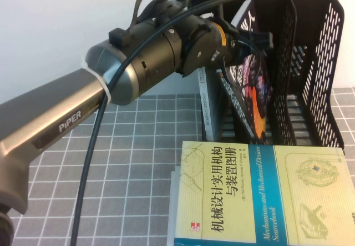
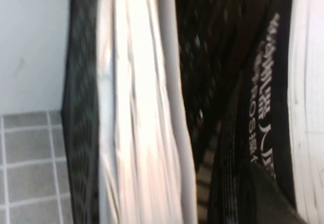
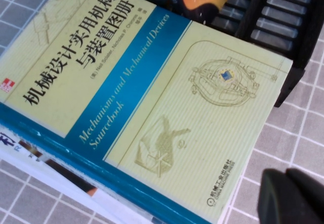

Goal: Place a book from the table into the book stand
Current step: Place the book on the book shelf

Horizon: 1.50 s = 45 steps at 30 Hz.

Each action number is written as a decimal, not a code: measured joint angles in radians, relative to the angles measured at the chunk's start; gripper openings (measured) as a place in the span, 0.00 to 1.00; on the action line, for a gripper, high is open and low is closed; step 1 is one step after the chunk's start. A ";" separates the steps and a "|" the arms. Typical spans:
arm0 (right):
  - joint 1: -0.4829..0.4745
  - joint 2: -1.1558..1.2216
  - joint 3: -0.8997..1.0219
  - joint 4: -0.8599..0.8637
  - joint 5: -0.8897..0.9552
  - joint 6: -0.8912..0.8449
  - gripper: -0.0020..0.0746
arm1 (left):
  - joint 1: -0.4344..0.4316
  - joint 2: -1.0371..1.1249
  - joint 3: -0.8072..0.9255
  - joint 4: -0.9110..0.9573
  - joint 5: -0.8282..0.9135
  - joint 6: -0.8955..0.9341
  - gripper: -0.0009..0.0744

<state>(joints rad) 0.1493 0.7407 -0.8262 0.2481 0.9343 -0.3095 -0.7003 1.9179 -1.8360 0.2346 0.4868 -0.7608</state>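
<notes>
Left tool (image 1: 252, 49) at book stand (image 1: 310, 63), grip unclear, right tool (image 3: 293, 198) over grid-cloth table (image 1: 138, 162), grip unclear

The table (image 1: 133, 162) is covered with a grey cloth with white grid lines. On it stands the black book stand (image 1: 310, 63), at the far side. Just in front of the book stand lies a stack of books, with the pale yellow-and-blue book (image 1: 260, 196) on top and a white book (image 3: 61, 176) under it, only its edge visible.
</notes>
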 joint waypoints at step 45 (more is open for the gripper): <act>0.000 0.000 0.000 0.038 -0.032 0.000 0.02 | -0.174 0.075 0.000 0.714 0.123 -0.702 0.16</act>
<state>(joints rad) 0.1493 0.7407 -0.8262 0.2857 0.9020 -0.3095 -0.8747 1.9934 -1.8360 0.9490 0.6097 -1.4631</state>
